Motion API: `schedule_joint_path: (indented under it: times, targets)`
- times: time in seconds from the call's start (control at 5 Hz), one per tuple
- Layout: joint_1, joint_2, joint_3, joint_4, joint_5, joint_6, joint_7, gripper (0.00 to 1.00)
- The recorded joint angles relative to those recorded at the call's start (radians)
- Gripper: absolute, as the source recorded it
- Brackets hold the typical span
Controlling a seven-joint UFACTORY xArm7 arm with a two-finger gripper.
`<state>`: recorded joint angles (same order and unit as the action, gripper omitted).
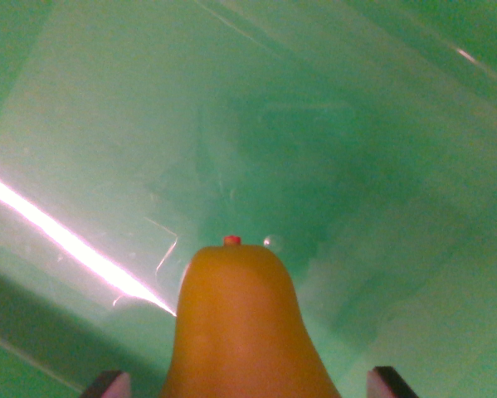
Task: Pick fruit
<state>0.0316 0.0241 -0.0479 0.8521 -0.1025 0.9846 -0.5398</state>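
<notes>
One yellow pear [241,332] lengthwise, stem end up-frame, between gripper [248,385] fingers, grip unclear.

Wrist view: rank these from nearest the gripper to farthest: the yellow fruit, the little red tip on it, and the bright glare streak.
1. Yellow fruit, between the gripper fingers.
2. Red tip, at the fruit's top.
3. Glare streak, off to the wrist view's left.

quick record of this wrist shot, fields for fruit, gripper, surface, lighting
fruit: yellow-orange pear-like fruit, narrow end pointing away, tiny red tip
gripper: gripper with only two dark fingertips in view at the bottom edge, one each side of the fruit; contact not visible
surface: glossy green surface, looks like a bin or tray wall
lighting: bright glare streak at the wrist view's left
other things: none seen
</notes>
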Motion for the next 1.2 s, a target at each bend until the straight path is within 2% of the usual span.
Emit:
schedule_joint_path:
  times: [0.2,0.4,0.6,0.8,1.0,1.2]
  targets:
    - [0.0005,-0.018,0.001,0.027,0.0013,0.045,-0.003,1.00]
    - [0.0005,-0.018,0.001,0.027,0.0013,0.045,-0.003,1.00]
    - [0.0010,-0.036,0.001,0.056,0.0027,0.092,-0.006,1.00]
    - [0.0010,-0.036,0.001,0.056,0.0027,0.092,-0.006,1.00]
    - [0.0015,-0.054,0.002,0.084,0.0041,0.138,-0.010,1.00]
    - [0.0015,-0.054,0.002,0.084,0.0041,0.138,-0.010,1.00]
